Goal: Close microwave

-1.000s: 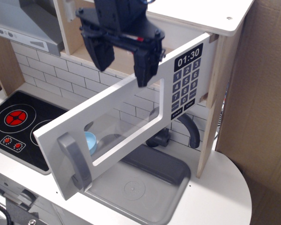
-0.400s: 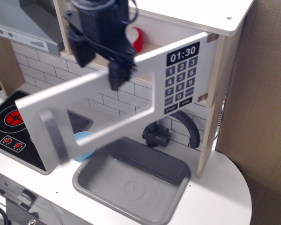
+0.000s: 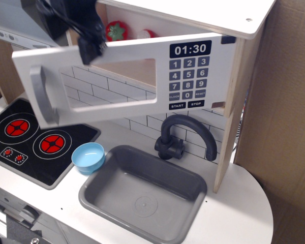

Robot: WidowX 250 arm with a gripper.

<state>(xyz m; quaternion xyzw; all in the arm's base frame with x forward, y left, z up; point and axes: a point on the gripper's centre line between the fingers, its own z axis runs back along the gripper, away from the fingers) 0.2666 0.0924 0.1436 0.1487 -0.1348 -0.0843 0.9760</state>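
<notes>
Now the microwave (image 3: 142,76) door has swung further shut versus the earlier frames: before it stuck far out over the sink, its handle end low and toward the front of the counter; here it still stands partly open, with a wide gap left at the handle side. The gripper (image 3: 89,43) has moved with it, from the door's middle top to the upper-left corner of the view, pressed against the door's top edge above the left part of the window. It is motion-blurred and partly cropped, so I cannot tell whether its fingers are apart or together. The blue bowl (image 3: 89,156), earlier seen through the door window, is now in plain view on the counter between the stove top (image 3: 33,142) and the grey sink (image 3: 142,193). A red tomato-like toy (image 3: 115,31) shows inside above the door, partly hidden. The door is flat white-painted wood with a clear rectangular window, a grey vertical bar handle (image 3: 40,96) and a black keypad (image 3: 189,76) reading 01:30. The black curved faucet (image 3: 185,137) stands at the sink's back edge.
</notes>
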